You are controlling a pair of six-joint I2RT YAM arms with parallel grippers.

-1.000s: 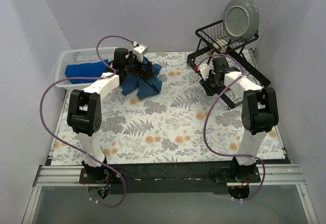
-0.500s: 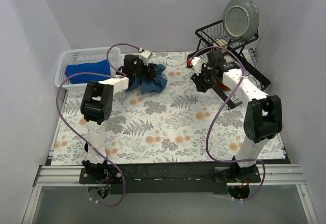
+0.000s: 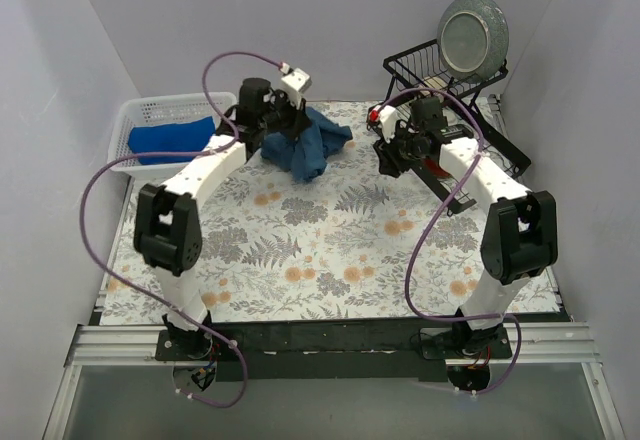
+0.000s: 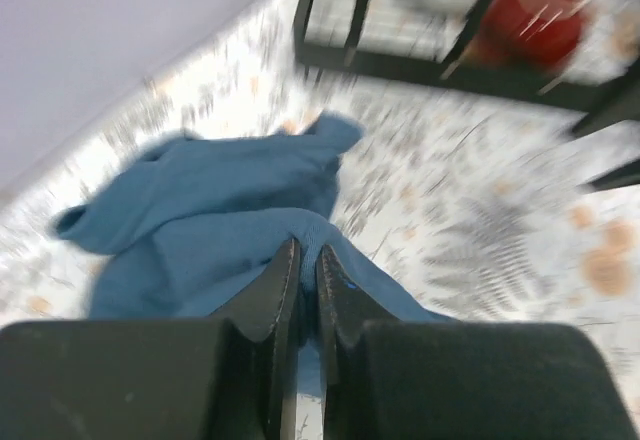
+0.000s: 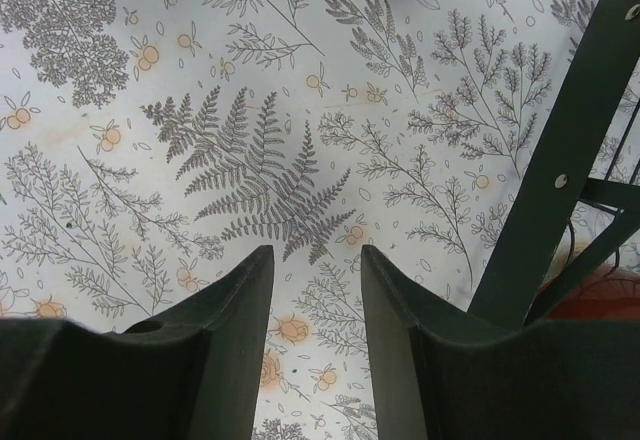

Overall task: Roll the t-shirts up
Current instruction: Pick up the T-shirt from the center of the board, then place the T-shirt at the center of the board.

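Two t-shirts. Royal-blue tee (image 3: 170, 138) bundled compact in white basket (image 3: 150, 110), upper left: likely finished. Dark-blue tee (image 3: 308, 146) crumpled, upper centre of table (image 3: 330, 250), clamped in left pincer (image 4: 303, 260). Right pincer (image 5: 315, 260) apart, empty, beside dish rack (image 3: 450, 90). Spreading and rolling not yet done.

Plain pale walls (image 3: 330, 20) close three sides. A cloth with fern and flower print (image 3: 330, 250) covers the table; a black wire rack (image 3: 415, 65) stands far right, a white basket (image 3: 150, 110) far left
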